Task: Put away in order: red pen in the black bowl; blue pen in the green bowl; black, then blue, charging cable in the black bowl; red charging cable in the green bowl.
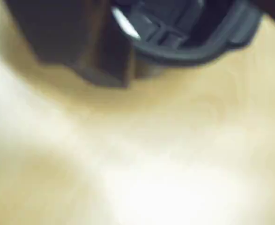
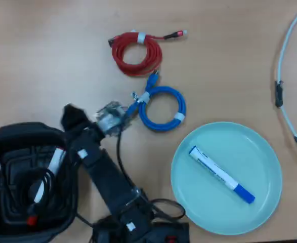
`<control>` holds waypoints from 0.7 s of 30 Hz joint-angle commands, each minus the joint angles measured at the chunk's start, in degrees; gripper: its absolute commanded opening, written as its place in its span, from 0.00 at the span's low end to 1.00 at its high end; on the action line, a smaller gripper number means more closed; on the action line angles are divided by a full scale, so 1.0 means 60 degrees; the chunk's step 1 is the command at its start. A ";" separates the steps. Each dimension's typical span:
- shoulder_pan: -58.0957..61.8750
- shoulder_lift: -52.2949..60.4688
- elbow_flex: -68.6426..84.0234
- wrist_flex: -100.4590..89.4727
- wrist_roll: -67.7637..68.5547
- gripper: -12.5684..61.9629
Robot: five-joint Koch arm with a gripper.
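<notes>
My tool (image 2: 129, 112) isn't yet touching the blue cable (image 2: 162, 108); whether released or clenched, I cannot tell. The coil looks light and floppy; I would pinch beside the tie.

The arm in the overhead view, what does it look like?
The arm is a slim black one built from boxy segments, with small white stickers on several of them. Thin black cables loop beside it and gather near its base at the bottom edge. The gripper end looks black. In the wrist view it shows only as a dark blurred block.
</notes>
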 commanded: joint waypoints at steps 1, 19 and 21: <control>0.1655 0.0352 -0.0425 -0.0059 0.0015 0.83; 0.6182 -0.3765 0.0571 -0.1934 0.0718 0.83; 0.6372 -0.4102 0.0542 -0.1963 0.0718 0.83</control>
